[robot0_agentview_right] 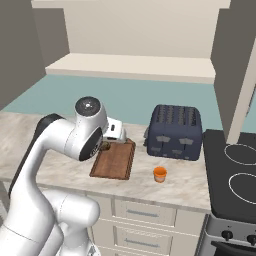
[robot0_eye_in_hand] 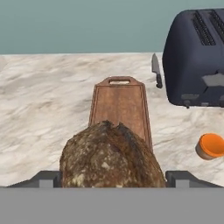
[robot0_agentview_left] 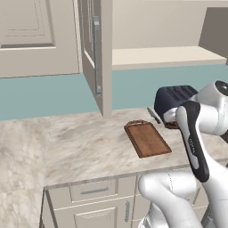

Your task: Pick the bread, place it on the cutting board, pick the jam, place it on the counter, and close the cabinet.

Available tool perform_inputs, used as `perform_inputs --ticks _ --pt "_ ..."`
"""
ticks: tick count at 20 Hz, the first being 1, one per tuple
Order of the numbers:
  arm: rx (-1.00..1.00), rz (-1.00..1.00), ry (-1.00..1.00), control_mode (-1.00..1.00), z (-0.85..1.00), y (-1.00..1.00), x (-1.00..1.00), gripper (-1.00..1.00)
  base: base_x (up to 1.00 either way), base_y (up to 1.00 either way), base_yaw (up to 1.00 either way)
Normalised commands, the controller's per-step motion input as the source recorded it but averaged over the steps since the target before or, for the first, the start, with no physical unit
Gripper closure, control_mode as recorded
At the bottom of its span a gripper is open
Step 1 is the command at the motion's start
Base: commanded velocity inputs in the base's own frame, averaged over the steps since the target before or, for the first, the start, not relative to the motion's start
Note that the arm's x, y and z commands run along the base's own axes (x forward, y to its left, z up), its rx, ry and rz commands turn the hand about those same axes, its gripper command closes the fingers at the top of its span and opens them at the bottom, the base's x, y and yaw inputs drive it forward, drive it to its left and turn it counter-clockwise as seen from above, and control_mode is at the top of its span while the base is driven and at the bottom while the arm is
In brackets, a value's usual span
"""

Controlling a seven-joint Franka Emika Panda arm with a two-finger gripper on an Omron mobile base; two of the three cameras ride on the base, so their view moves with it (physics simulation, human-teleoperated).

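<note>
The dark brown lumpy bread (robot0_eye_in_hand: 111, 159) sits between my fingertips (robot0_eye_in_hand: 44, 178), with my gripper (robot0_eye_in_hand: 113, 178) shut on it. It hangs just above the near end of the reddish-brown cutting board (robot0_eye_in_hand: 120, 103), which lies on the marbled counter (robot0_eye_in_hand: 43, 100). In the right base view the gripper (robot0_agentview_right: 111, 139) is over the board's (robot0_agentview_right: 115, 161) far left corner, with the bread (robot0_agentview_right: 105, 146) under it. The orange jam (robot0_eye_in_hand: 211, 145) jar stands on the counter to the board's right (robot0_agentview_right: 160, 174). The cabinet door (robot0_agentview_left: 95, 53) stands open, showing the cream shelf (robot0_agentview_left: 164, 57).
A dark blue toaster (robot0_agentview_right: 176, 132) stands right of the board, behind the jam. A knife (robot0_eye_in_hand: 156, 70) lies between board and toaster. A stove (robot0_agentview_right: 235, 175) borders the counter at the right. Drawers (robot0_agentview_left: 93, 190) run below the counter edge.
</note>
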Motion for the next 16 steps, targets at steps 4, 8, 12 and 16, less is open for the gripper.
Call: perform_inputs --ticks 4,8,12,16 --pt "0.0 0.0 0.01 -1.0 -0.31 -0.03 0.24 1.0 0.0 0.0 0.0" --pt "0.0 0.0 0.0 -1.0 -0.36 0.0 0.23 1.0 0.0 0.0 0.0" --pt "-0.02 0.0 0.0 -1.0 -0.34 0.0 0.3 1.0 0.0 0.0 0.0" --pt "-0.03 0.0 0.0 -1.0 -0.35 0.0 0.32 1.0 0.0 0.0 0.0"
